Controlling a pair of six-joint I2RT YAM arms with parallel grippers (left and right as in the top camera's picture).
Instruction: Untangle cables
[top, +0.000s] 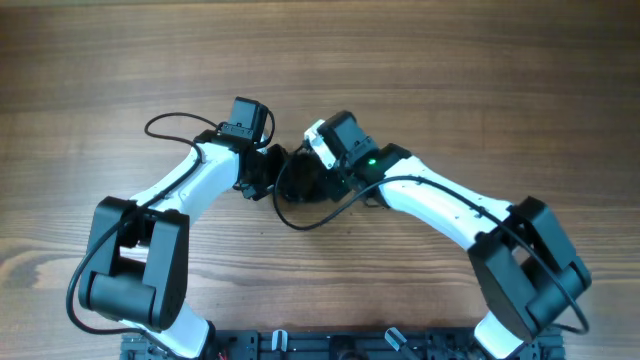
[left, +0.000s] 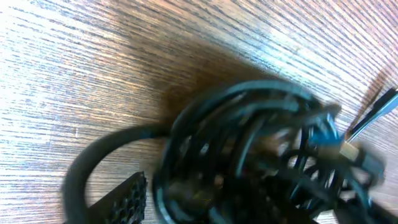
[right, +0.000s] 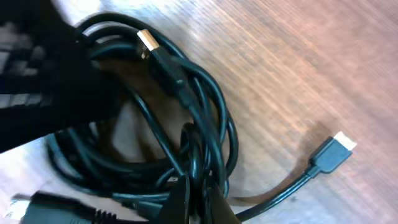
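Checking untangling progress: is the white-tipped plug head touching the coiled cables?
Apart. Right wrist view: the plug lies on bare table, clear of the coiled cables.

The left arm (top: 185, 180) and the right arm (top: 440, 205) have white rounded shells and big black joint blocks (top: 135, 265). Thin black wires (top: 165, 122) run along them. A small green light (top: 371, 163) glows on the right wrist. The left hand (top: 263, 172) has a finger pad (left: 121, 199) with a black honeycomb grid.

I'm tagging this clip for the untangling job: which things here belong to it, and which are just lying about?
Job: cable bundle; its gold-tipped plug; loose plug end; left gripper; right gripper.
Just there: wooden table; black rail by the arms' bases.
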